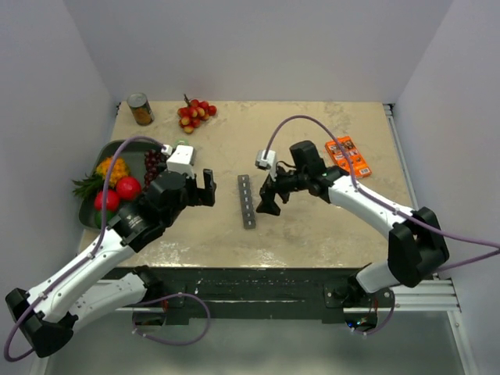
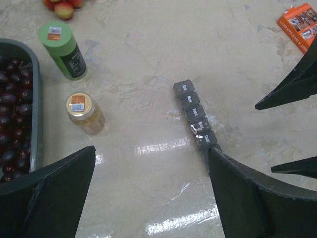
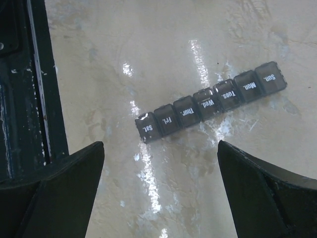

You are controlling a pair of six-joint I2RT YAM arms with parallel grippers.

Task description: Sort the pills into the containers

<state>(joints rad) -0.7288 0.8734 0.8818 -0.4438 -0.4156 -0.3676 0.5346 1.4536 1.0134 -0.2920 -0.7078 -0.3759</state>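
Noting left fingers spread apart, empty, above the surface; right fingers likewise apart, empty, just beside the containers. Containers flat mid-surface, lids down. Pills in clear bottle upright near the tray, green-capped bottle just beyond. Orange packet far right.

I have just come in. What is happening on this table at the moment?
The pill sorting seems not to have started yet. The grey pill organizer lies flat on the table with all its lids shut. The left pincer and the right pincer hover on either side of it, both open and empty. The pill bottle stands capped beside the fruit tray, and nothing is touching it.
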